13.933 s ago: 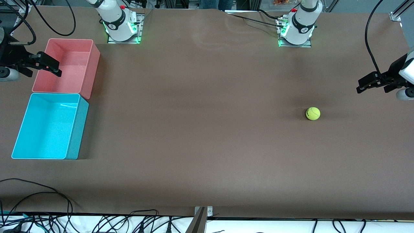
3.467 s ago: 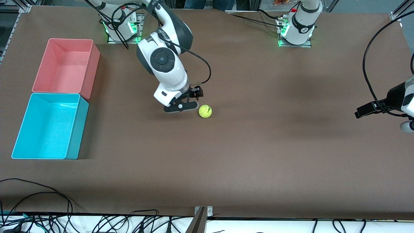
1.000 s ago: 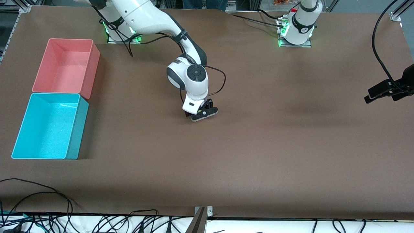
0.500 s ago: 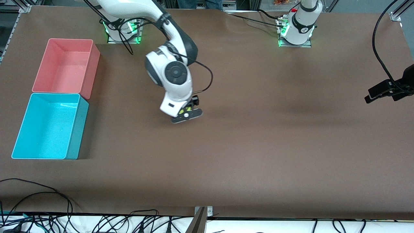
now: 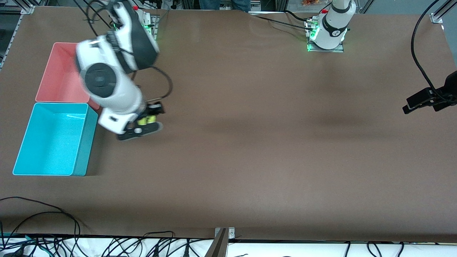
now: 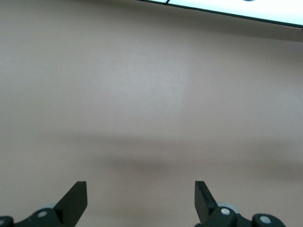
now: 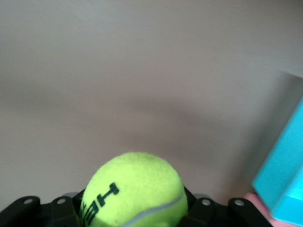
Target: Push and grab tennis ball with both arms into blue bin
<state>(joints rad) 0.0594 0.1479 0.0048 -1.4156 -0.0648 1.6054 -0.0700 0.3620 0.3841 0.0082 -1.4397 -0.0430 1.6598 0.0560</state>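
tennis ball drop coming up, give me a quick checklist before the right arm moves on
1. Fuzzy yellow-green tennis ball clamped in right gripper: ok.
2. Ball over the bright cyan-blue rectangular plastic bin: not ok, it is over the brown table beside the bin.
3. Blue bin interior free: ok.
4. Pink rectangular bin partly under the right arm: ok if avoided.
5. Left gripper open, waiting at its table end: ok.

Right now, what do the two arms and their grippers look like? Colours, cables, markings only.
Both arms are white with black joint bands. The right arm has a round dark disc on its wrist and a looping black cable; the right gripper is black. The left gripper is black with a black cable trailing above. Both bases glow green.
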